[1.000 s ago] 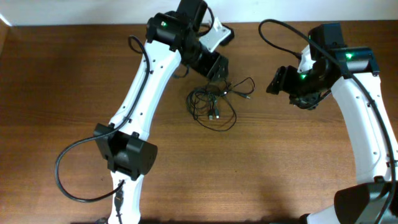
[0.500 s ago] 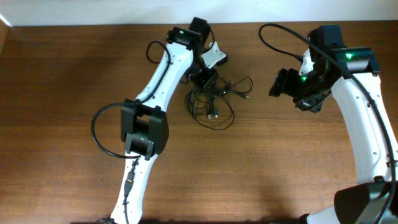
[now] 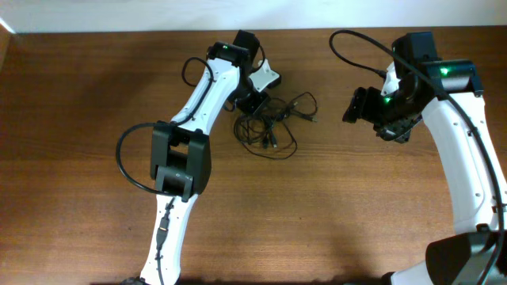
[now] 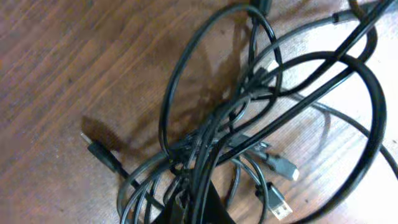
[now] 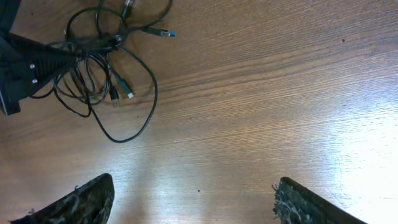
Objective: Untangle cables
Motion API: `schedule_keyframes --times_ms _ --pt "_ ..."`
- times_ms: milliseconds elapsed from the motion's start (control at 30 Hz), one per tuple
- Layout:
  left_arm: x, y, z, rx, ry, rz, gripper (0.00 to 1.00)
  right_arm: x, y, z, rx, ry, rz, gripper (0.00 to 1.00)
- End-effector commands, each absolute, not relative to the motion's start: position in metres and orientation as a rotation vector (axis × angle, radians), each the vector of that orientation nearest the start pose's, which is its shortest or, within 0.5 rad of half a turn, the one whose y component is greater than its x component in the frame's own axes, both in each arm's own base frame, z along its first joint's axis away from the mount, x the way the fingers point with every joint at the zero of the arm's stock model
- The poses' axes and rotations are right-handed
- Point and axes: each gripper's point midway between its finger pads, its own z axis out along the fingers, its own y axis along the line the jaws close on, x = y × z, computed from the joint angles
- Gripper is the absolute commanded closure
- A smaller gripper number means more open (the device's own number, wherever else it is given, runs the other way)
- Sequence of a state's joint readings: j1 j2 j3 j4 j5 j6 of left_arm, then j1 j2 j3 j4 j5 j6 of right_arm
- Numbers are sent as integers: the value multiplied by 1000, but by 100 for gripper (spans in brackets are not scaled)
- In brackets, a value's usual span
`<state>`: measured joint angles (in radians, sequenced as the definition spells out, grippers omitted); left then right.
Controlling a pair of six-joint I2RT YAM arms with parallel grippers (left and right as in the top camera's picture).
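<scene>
The cables [image 3: 265, 125] lie as one tangle of thin black loops with small plug ends on the wooden table, a little behind its centre. My left gripper [image 3: 257, 105] sits at the tangle's upper left edge. In the left wrist view its dark tips [image 4: 193, 204] are shut on several strands of the cables [image 4: 205, 152], with USB plugs [image 4: 281, 209] lying loose beside them. My right gripper [image 3: 356, 104] hovers to the right of the tangle, apart from it. Its fingers [image 5: 87, 199] stand wide open over bare wood, with the cables [image 5: 102, 62] far at the upper left.
The table's back edge meets a white wall [image 3: 119, 16] close behind the tangle. A thick black arm cable [image 3: 127, 170] loops out left of the left arm, and another [image 3: 348, 39] arcs behind the right arm.
My left gripper has come down onto the tangle's upper left and shut on strands. The tangle has shifted slightly up and left. The right arm has hardly moved.
</scene>
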<state>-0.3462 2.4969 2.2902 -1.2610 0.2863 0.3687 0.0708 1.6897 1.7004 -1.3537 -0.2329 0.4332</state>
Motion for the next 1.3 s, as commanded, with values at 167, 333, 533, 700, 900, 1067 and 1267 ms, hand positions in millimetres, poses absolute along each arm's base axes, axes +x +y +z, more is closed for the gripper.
schedule_keyframes --times_ms 167,333,533,700,900,1067,1267 --pt "444 -241 213 775 2682 -720 100 357 94 220 311 2847 681 16" --pt "413 -281 275 723 2530 -1272 100 380 118 243 251 2701 909 17" --pt "386 -301 344 790 2184 -1865 100 390 122 244 242 2660 905 18" --pt "376 -302 366 712 2153 -2092 100 411 111 245 320 2596 810 25" --pt "367 -303 380 734 2074 -2206 100 432 131 263 328 2483 870 31" --pt "367 -303 380 665 2138 -2245 100 450 145 256 433 2451 865 44" --pt "371 -299 380 657 2132 -2237 100 460 120 222 565 2507 717 96"
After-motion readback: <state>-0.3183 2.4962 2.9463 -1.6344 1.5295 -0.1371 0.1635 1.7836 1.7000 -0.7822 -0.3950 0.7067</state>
